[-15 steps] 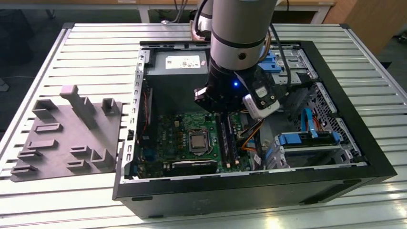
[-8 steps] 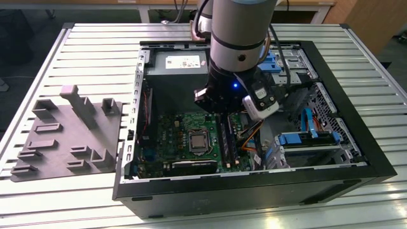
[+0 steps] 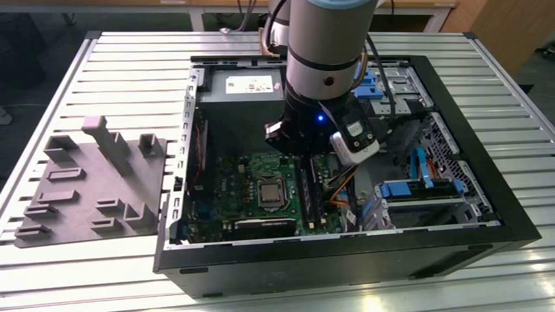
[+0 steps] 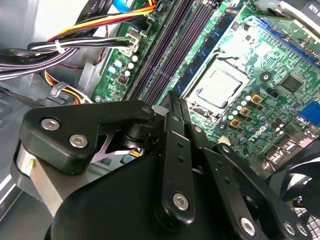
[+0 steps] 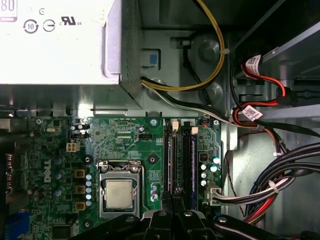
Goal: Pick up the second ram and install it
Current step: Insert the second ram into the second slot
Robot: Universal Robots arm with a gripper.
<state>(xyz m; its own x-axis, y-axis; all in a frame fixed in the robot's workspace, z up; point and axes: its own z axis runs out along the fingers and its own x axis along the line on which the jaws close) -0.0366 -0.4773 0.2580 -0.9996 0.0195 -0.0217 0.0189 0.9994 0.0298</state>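
Gripper (image 4: 172,107) sat clenched, fingertips together above the memory slots (image 5: 180,160); exterior view alone showed the grey tray (image 3: 91,185) at that view's left.

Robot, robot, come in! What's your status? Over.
Tool shut, tips down at the memory slots on the motherboard. Second ram: can't tell it from the slots. Cables off to one side, not blocking.
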